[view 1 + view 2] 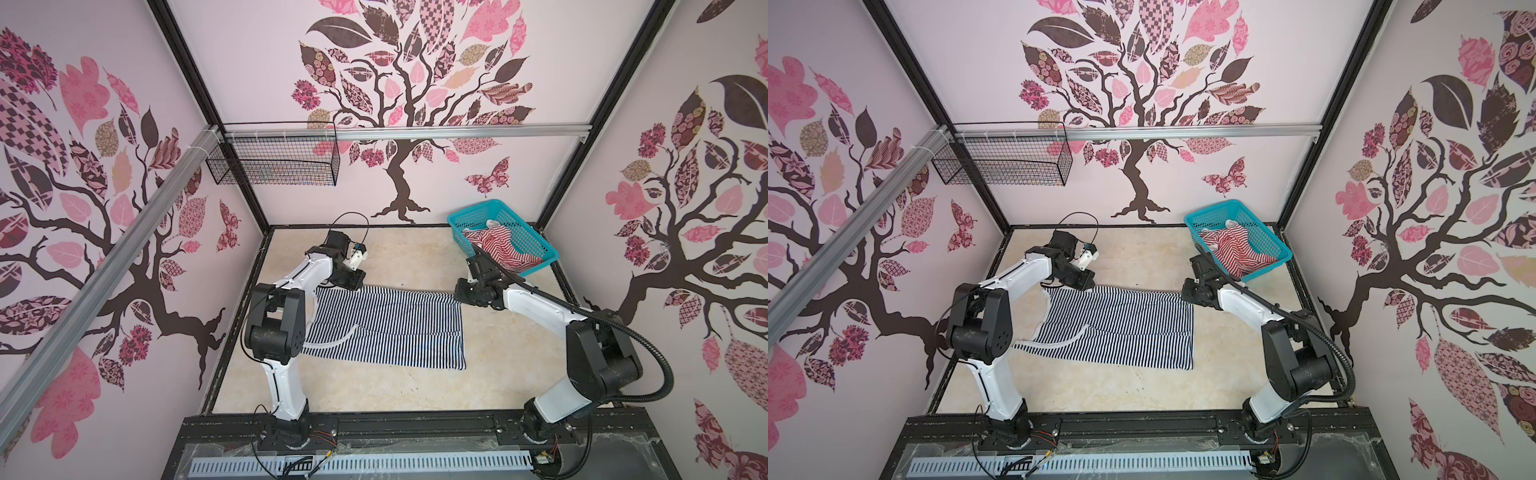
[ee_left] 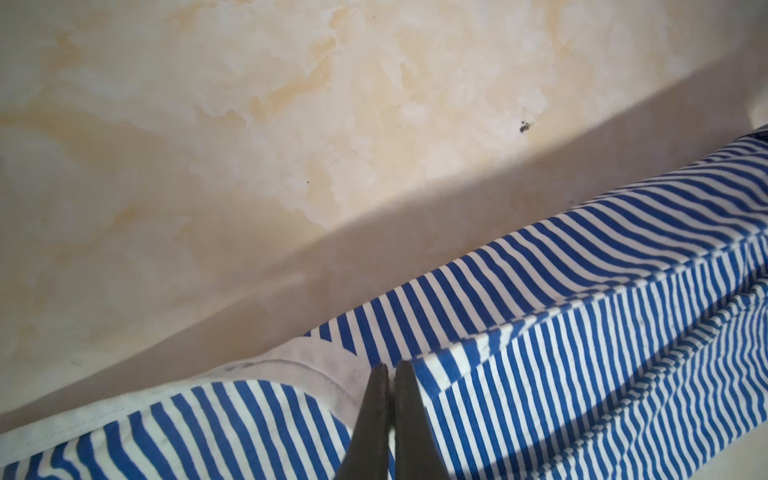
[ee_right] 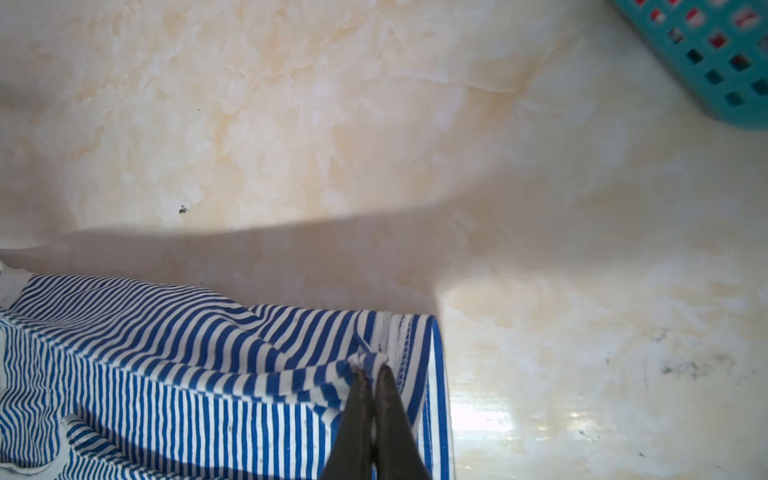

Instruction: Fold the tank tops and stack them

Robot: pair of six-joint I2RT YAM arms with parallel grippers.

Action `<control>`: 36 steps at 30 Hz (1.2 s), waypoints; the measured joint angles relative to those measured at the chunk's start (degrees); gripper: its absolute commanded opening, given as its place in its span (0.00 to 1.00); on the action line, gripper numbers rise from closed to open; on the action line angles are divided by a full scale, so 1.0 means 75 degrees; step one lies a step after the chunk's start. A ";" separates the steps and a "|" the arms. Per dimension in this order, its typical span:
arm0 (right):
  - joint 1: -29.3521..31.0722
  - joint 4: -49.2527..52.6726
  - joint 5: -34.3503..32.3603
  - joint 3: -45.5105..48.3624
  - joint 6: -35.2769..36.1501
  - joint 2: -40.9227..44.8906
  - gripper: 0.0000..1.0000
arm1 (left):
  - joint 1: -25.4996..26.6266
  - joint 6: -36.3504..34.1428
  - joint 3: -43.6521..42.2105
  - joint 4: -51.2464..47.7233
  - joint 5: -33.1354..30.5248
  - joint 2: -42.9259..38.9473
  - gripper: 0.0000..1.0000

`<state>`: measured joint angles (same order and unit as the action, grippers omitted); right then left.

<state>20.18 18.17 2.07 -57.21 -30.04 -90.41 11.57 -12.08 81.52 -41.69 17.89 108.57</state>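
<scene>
My worry is the right gripper point(image 3: 374, 371): its jaws are pressed together on only a small tuck of the navy-and-white tank top point(image 1: 386, 328) near the hem corner. I judge that a pull out of step with the other arm could tug it free or skew the fold. The left gripper point(image 2: 392, 369) is clamped tight too, beside the white armhole edging. That top lies spread mid-desk point(image 1: 395, 257), its far edge pinched at both ends. The red-and-white tank top point(image 1: 496, 245) sits crumpled in the teal basket point(image 1: 530, 239) at the far right corner.

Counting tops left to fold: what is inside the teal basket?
A crumpled red-and-white striped tank top lies in the teal basket. Anything beneath it is covered.
</scene>
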 measured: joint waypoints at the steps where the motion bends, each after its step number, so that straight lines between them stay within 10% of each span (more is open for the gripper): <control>1: 0.0000 -0.0020 0.0032 0.0099 -0.0023 0.0050 0.00 | 0.0000 -0.0009 -0.0128 0.0015 0.0032 -0.0108 0.04; 24: 0.0542 -0.0498 0.0207 0.1524 -0.0309 0.0265 0.02 | 0.0009 -0.0242 -0.2407 0.0385 0.0254 -0.0944 0.12; 30: 0.0595 -0.0557 0.0169 0.1699 -0.0423 0.0265 0.41 | 0.0009 -0.0323 -0.2763 0.0443 0.0344 -0.1174 0.24; 36: 0.0600 -0.0443 0.0125 0.1708 -0.0472 0.0740 0.49 | 0.0009 -0.0533 -0.3174 0.0300 0.0423 -0.1716 0.29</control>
<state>24.69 14.85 3.01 -44.40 -33.58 -84.86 11.64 -16.08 57.71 -39.44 21.06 95.70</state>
